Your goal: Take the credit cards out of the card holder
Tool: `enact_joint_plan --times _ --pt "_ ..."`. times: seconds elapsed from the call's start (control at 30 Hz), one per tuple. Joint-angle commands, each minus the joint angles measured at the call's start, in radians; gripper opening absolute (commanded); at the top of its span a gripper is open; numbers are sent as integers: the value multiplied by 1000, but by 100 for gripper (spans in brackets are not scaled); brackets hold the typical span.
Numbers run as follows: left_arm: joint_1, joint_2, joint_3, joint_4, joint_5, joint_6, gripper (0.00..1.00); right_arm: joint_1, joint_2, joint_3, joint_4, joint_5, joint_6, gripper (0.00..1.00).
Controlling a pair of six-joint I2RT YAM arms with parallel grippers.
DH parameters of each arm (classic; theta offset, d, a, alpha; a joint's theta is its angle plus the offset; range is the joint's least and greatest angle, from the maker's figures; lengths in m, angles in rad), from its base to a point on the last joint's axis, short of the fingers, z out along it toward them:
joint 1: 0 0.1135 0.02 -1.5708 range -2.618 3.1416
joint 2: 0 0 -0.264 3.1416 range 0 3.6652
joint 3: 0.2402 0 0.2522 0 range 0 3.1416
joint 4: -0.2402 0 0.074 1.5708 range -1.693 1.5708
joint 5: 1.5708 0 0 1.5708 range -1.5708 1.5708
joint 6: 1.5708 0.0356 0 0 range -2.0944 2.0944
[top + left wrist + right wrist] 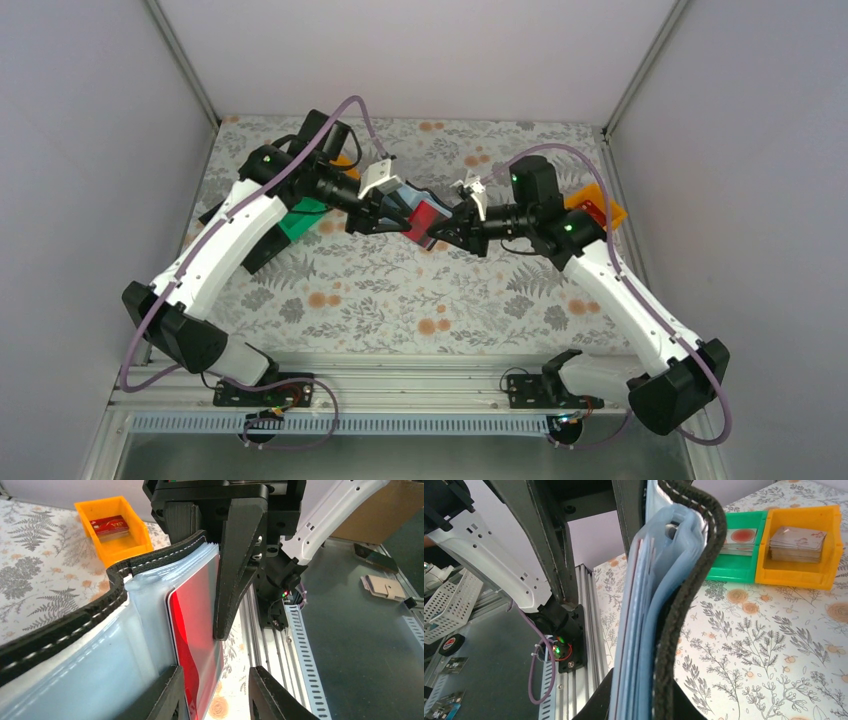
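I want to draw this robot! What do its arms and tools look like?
The left arm and right arm are white with chunky black joints. A purple cable runs along each one. Small green lights glow on the black parts. The left tool and right tool are black with two pointed fingers.

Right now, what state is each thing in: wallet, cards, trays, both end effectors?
card holder: lifted, open, sleeves fanned.
red card: inside its clear sleeve, not pulled out.
right end effector: shut on the card holder.
left end effector: open, astride the red card's sleeve.
right-side orange tray: holds a VIP card.
left-side orange tray: holds a card stack.
green tray: holds a pale card.
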State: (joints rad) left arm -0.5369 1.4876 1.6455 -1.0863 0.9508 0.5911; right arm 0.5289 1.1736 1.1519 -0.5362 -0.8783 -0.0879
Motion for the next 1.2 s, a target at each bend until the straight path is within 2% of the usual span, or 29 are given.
enact_joint_plan --times 0.0,0.07,0.2,0.3,0.37,0.57,0.67,0.73,0.8,0.9,1.03,1.17 --pt "-47 31 -39 60 2 -45 35 14 -25 103 159 -137 -54 15" --pt "-63 43 -30 100 11 -72 40 13 -20 102 149 -143 -61 15" --pt "-73 59 1 161 8 -118 61 13 -31 93 137 -133 -80 14" --pt "-74 42 -24 232 -31 -161 68 10 -43 81 148 -127 -85 15" --pt "-74 29 -44 266 -45 -173 69 7 -50 72 156 -124 -85 14" --pt "-84 61 -56 296 40 -227 68 -7 -49 52 177 -125 -76 14" --pt "-88 101 -33 277 136 -253 51 -18 -55 37 193 -130 -69 14" --pt "-87 116 0 233 177 -239 46 -29 -62 25 197 -132 -66 14" --pt "-86 112 39 183 158 -204 49 -44 -67 14 193 -131 -65 14" --pt "-61 76 71 135 49 -156 58 -57 -72 1 180 -133 -65 14" --pt "10 11 36 125 -98 -135 68 -61 -77 -6 144 -169 -93 16" --pt "92 -25 18 117 -160 -121 78 -61 -70 17 85 -180 -119 17"
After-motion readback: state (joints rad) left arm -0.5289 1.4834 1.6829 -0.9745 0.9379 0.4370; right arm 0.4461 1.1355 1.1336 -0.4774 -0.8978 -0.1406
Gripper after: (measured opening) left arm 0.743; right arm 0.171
